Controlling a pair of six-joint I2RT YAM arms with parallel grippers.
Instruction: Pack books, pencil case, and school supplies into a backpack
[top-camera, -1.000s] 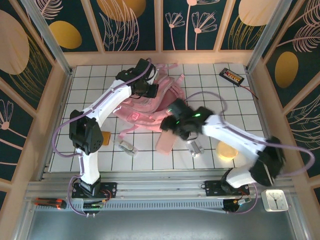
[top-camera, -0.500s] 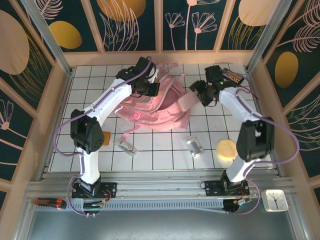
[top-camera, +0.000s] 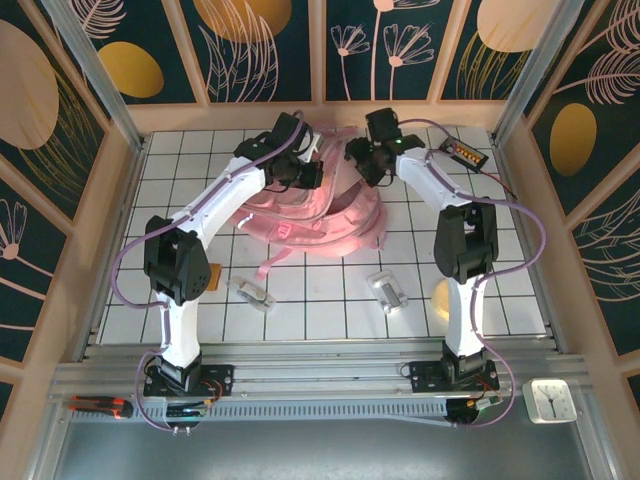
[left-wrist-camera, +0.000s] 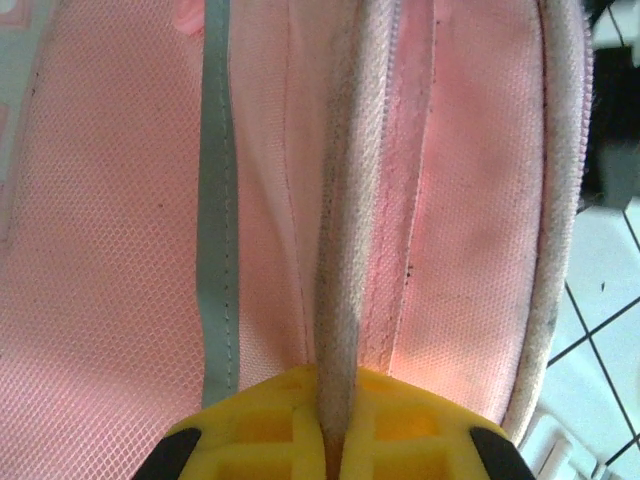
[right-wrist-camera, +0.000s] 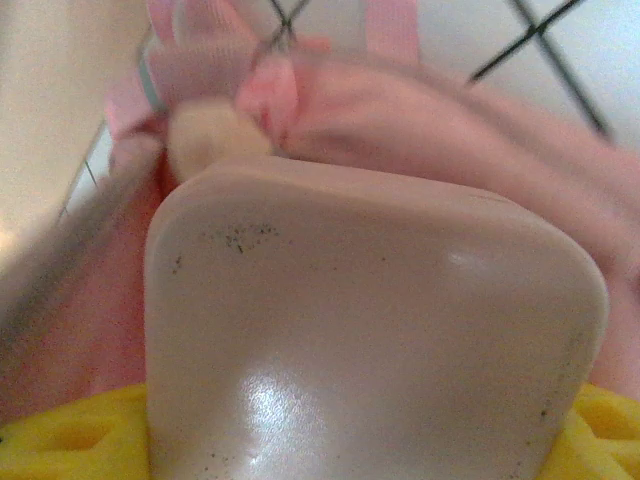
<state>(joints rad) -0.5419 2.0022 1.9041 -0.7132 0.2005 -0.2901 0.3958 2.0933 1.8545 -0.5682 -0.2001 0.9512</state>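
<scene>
While both arms reach to the far end of the table, room past the tips is tight: the wooden back wall (top-camera: 220, 117) runs close beyond the L gripper (top-camera: 303, 176) and the R gripper (top-camera: 364, 160), w/ just a strip of tile between. More open tile lies behind both grippers, toward the bases, past the backpack (top-camera: 320, 228). There the L-side clip (top-camera: 250, 293) and R-side clip (top-camera: 388, 290) lie well apart from either tip. The black slab (top-camera: 464, 152) sits off to the R gripper's right, near the corner, not touching.

On the L wrist cam my yellow fingers (left-wrist-camera: 250, 425) are closed tight on a pale corded seam of the backpack that runs straight ahead from the tips. Pink mesh lies either side, a grey stripe to the left, and the bag's piped edge to the right w/ white tile beyond.

On the R wrist cam the jaws stand wide, clamped on the pencil case (right-wrist-camera: 370, 320). It's pale salmon, glossy, round-cornered, w/ a few dark specks. Its front end is up against bunched pink backpack fabric; can't tell if it's inside the opening.
</scene>
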